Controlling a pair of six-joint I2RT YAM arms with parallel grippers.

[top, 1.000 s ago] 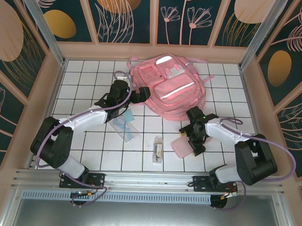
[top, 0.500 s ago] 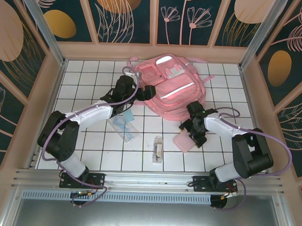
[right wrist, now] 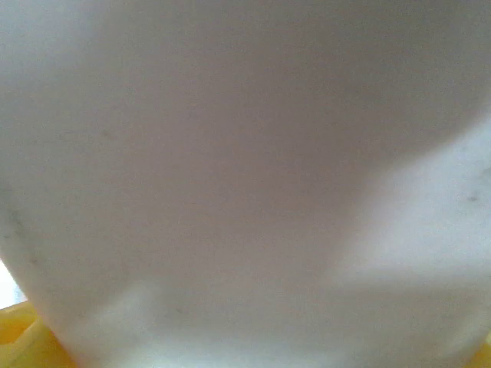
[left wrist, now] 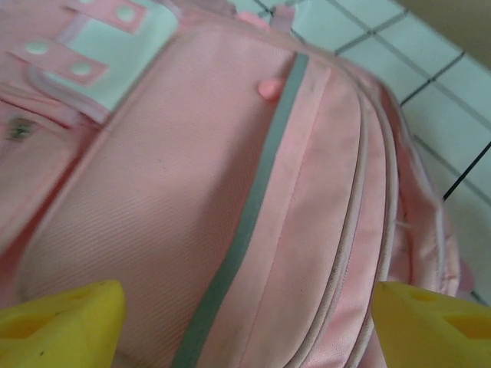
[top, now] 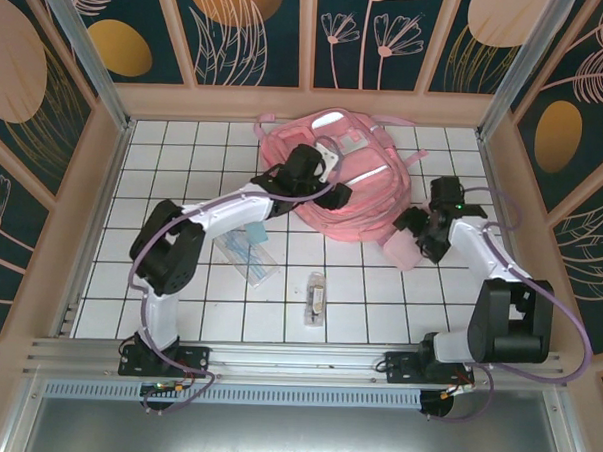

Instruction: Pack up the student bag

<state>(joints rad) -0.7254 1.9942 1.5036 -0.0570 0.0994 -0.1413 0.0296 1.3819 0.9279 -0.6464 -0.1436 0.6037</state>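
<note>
The student bag (top: 375, 187), a large pink backpack, lies flat at the back middle of the tiled table. My left gripper (top: 335, 194) hovers over its front pocket, open. Its yellow fingertips (left wrist: 61, 322) stand wide apart on either side of the pocket's grey reflective strip (left wrist: 253, 207), with the bag (left wrist: 153, 176) close below. My right gripper (top: 421, 236) is shut on a small flat pink pencil case (top: 403, 250), held just off the bag's right edge. That pale pink case (right wrist: 245, 184) sits pressed close to the right wrist camera.
A clear packet with blue contents (top: 248, 252) lies left of centre on the tiles. A small clear pouch (top: 316, 295) lies near the front middle. Wooden walls and metal posts ring the table (top: 163, 180).
My left gripper swung right from the bag's left side onto its front pocket. My right gripper carried the pink pencil case from the front-right tiles up to the bag's right edge.
</note>
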